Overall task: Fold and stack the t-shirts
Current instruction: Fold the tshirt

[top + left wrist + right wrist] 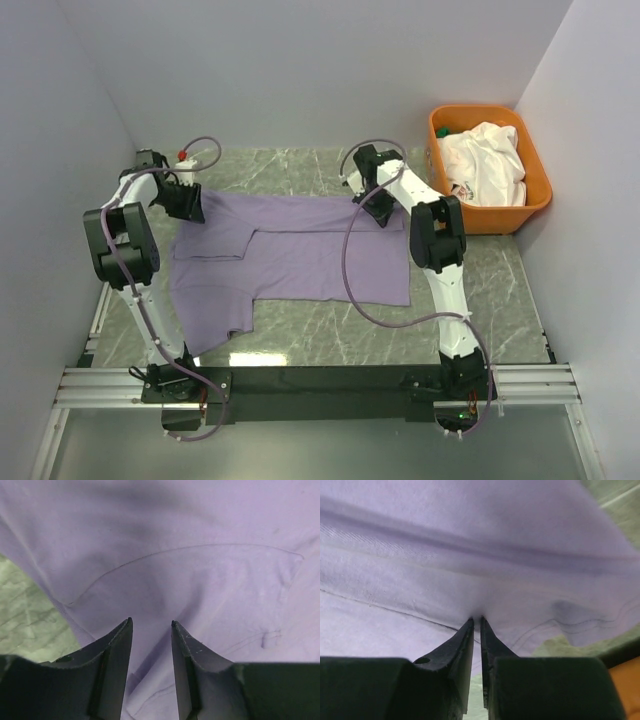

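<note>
The lavender t-shirt (300, 260) lies flat on the marble table, its far part folded over with a sleeve toward the front left. My left gripper (188, 205) is at the shirt's far left corner; in the left wrist view it (151, 622) is open, jaws apart over the lavender cloth (200, 580). My right gripper (378, 212) is at the shirt's far edge, right of the middle; in the right wrist view it (477, 618) is shut on a pinch of the lavender cloth (470, 555). The white t-shirt (485, 160) lies crumpled in the orange tub.
The orange tub (497, 220) stands at the far right by the wall; its corner shows in the right wrist view (627, 685). A small white item with a red top (182, 155) sits on my left gripper's wrist. Grey walls enclose the green marble table (350, 335).
</note>
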